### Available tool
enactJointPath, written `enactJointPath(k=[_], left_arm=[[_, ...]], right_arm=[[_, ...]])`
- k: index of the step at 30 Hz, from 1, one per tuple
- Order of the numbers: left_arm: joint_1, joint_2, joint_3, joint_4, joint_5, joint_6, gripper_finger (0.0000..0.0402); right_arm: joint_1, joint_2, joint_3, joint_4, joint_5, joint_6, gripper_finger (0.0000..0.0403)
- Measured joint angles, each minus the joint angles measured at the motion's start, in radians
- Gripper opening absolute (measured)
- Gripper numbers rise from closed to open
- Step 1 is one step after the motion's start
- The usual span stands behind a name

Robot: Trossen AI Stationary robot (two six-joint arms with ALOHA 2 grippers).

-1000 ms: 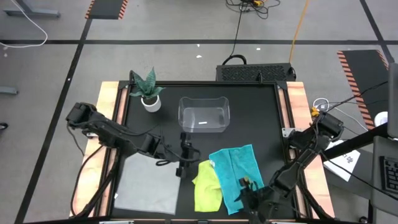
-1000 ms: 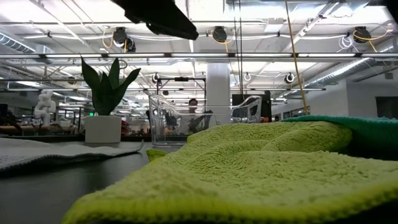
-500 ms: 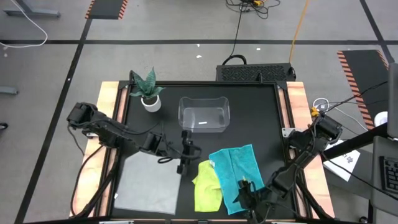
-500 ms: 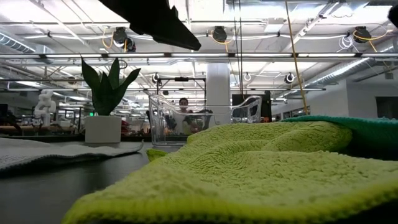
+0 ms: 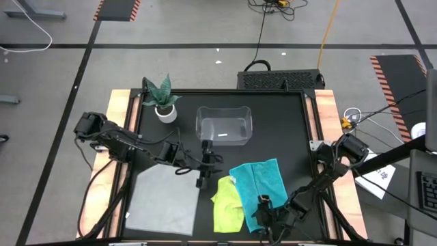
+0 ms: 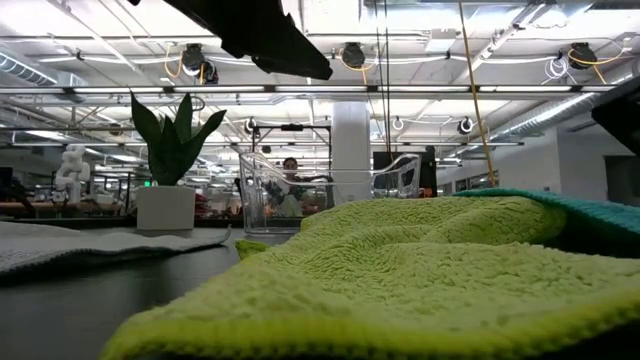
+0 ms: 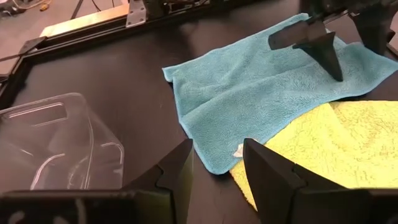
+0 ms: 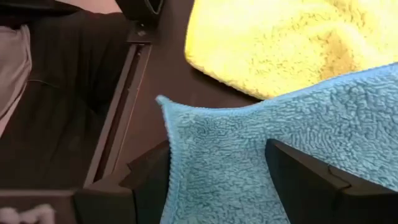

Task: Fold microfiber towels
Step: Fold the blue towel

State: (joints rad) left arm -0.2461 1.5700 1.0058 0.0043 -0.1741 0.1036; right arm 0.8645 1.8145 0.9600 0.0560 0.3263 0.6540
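My right pincer (image 5: 261, 207) has slid a bit more toward the middle of the table since a moment ago. It now sits at the near corner of the teal towel (image 5: 258, 183). Its fingers (image 8: 314, 186) are spread wide, one on each side of that corner, and they have opened more than before. I am not pinching the cloth yet.

My left pincer (image 5: 202, 171) has moved a little too, toward the clear bin (image 5: 224, 126). It hangs above the bare table, about half open, holding nothing.

The yellow-green towel (image 5: 227, 203) lies crumpled beside the teal one, and the teal edge lies over it. The grey towel (image 5: 161, 201) is flat on the left side. None of them has moved.
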Motion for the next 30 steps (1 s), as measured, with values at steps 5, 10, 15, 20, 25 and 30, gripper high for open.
enactJointPath(k=[5,10,15,20,25,30], left_arm=[[0.0,0.0,0.0,0.0,0.0,0.007,0.0143],[0.0,0.0,0.0,0.0,-0.003,0.02,0.0143],[0.0,0.0,0.0,0.0,0.038,0.022,0.0143],[0.0,0.02,0.002,0.008,0.094,0.025,0.0143],[0.008,0.085,0.002,0.02,0.11,0.043,0.0143],[0.031,0.162,0.002,0.018,0.141,0.059,0.0143]], right_arm=[[0.002,0.0,0.0,0.01,0.011,0.002,0.0231],[0.005,0.0,0.0,0.033,0.039,-0.015,0.0193],[0.042,-0.032,0.0,0.034,0.152,-0.072,0.0097],[0.097,-0.089,0.0,0.001,0.244,-0.126,0.001],[0.131,-0.135,0.0,-0.063,0.325,-0.103,0.0004],[0.124,-0.121,0.0,0.002,0.225,-0.114,0.0014]])
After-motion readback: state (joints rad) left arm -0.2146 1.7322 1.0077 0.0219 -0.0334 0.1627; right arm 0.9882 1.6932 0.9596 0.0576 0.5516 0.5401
